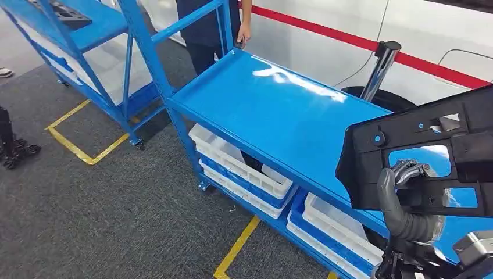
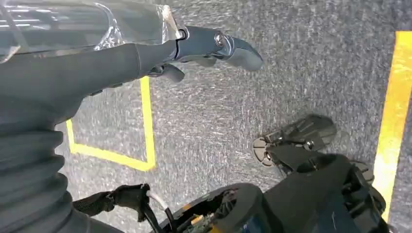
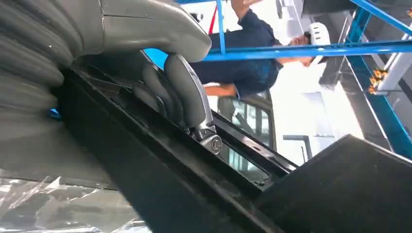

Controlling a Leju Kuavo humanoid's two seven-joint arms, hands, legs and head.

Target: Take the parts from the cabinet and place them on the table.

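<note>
Fingers of the right hand wrap around a black part above the blue table. The left hand holds nothing, fingers loosely apart.

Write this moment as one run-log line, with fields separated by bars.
right hand: holds black part above blue table | left hand: empty, hanging over floor | part: not yet on table

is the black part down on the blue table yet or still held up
Held up. The right robot hand grips the black part through an opening, above the blue table, not resting on it.
</note>
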